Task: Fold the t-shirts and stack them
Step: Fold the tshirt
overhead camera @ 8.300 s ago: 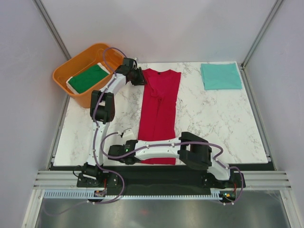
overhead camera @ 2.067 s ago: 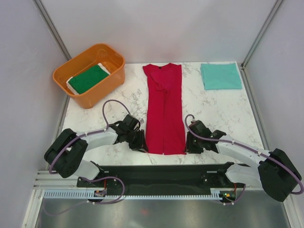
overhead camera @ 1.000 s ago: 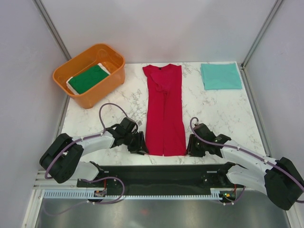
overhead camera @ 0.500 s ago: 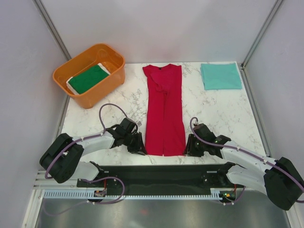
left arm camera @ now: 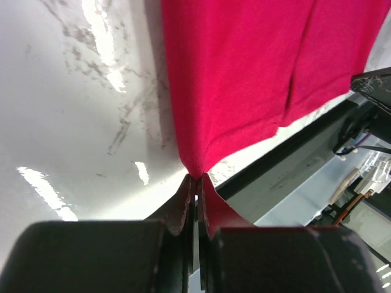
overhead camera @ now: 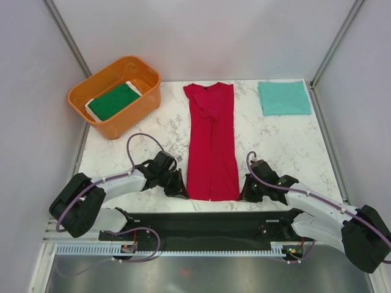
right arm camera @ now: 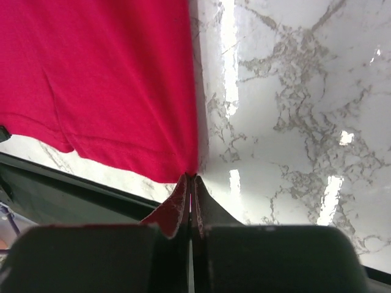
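Observation:
A bright red t-shirt lies as a long narrow strip down the middle of the table, collar at the far end. My left gripper is shut on its near left hem corner. At the near right corner my right gripper pinches the red cloth. A folded teal t-shirt lies at the far right. The dark green t-shirt with a white edge sits folded inside the orange tub.
The orange tub stands at the far left corner. The table's near edge and a black base strip run just on the near side of both grippers. Grey walls close in the sides and back.
Both grippers have closed on the red t-shirt's near hem corners; a second ago their jaws stood apart beside the cloth. The shirt has not shifted.

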Action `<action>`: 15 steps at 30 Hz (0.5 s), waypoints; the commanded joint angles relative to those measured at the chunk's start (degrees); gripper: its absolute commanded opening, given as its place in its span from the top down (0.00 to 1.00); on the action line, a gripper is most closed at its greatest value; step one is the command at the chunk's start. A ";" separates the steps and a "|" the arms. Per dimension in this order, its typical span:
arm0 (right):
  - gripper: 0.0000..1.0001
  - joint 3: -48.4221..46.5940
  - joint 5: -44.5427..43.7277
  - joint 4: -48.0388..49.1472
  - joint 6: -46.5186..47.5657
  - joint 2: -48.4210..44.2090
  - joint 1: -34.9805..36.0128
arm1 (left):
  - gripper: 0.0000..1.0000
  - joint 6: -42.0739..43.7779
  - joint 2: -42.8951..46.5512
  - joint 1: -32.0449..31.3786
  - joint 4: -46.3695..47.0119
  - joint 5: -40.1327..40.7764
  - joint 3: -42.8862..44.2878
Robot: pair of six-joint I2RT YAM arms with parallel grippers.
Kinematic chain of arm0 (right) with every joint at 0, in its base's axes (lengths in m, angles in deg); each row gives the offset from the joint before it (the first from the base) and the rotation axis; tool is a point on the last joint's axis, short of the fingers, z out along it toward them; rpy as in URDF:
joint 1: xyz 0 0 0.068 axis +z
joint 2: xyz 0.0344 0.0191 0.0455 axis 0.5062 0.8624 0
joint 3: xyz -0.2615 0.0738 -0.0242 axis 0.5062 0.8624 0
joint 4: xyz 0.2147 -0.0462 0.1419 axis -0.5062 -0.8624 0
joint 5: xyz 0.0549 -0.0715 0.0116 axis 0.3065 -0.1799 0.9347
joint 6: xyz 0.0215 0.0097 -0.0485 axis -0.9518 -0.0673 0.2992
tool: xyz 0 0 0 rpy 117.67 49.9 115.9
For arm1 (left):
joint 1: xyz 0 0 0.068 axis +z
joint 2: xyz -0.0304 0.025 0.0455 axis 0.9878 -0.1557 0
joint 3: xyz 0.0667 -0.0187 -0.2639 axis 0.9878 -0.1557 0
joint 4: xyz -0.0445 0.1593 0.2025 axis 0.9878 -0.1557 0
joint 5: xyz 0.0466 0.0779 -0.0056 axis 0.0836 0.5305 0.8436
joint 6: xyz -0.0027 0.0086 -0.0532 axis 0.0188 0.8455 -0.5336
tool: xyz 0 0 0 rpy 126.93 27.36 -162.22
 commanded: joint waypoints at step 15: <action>1.00 -1.66 -0.41 -10.46 -2.10 -11.11 0.14 | 0.98 -7.73 9.18 -3.74 0.56 -2.43 -4.80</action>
